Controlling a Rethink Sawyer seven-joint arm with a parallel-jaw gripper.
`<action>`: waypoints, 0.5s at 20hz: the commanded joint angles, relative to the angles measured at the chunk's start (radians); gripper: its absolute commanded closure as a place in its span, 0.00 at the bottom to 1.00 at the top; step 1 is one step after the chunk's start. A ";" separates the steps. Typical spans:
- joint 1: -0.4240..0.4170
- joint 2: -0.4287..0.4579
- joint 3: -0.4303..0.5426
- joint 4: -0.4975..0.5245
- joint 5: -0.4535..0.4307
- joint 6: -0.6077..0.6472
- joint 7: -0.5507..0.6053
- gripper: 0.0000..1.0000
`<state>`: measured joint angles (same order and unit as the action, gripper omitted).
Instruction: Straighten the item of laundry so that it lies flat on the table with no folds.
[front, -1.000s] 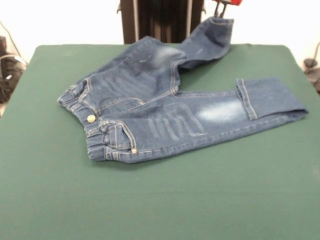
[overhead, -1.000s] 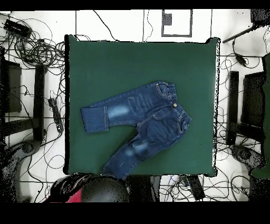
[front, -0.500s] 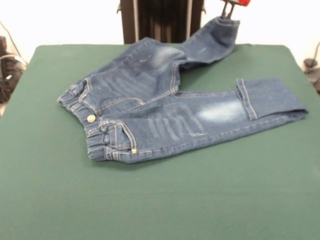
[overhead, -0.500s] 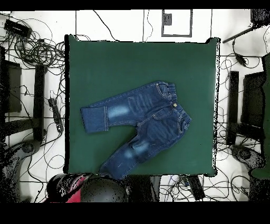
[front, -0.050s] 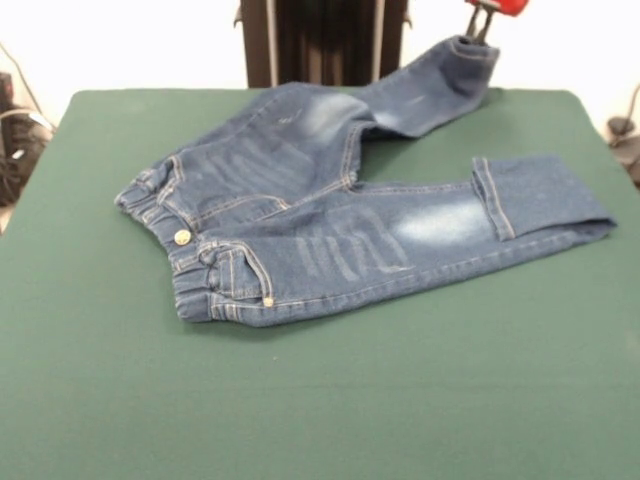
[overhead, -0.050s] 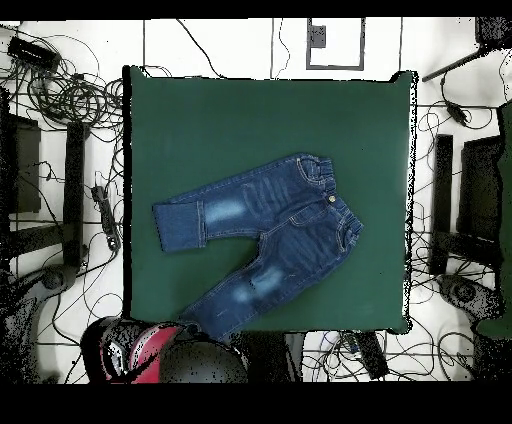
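The gripper (front, -0.050s: 487, 22) shows at the front view's 1 o'clock edge, red body above dark fingers clamped on the cuff of one leg of the denim jeans (front, -0.050s: 330, 215), holding that cuff lifted. The jeans lie mid-table on the green table (front, -0.050s: 320, 400), waistband toward 9 o'clock, the other leg flat toward 3 o'clock with its cuff folded back.

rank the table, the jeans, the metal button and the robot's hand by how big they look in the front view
1. table
2. jeans
3. hand, only a sliver showing at the top edge, so its true size is unsure
4. metal button
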<state>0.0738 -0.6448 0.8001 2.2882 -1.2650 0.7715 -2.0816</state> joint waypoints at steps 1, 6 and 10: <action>-0.044 -0.088 0.090 -0.137 0.139 0.062 0.121 1.00; -0.078 -0.161 0.139 -0.101 0.223 0.061 0.082 1.00; -0.083 -0.204 0.166 -0.070 0.266 0.064 0.080 1.00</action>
<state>0.0021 -0.7821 0.8426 2.2753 -1.0785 0.7714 -2.0816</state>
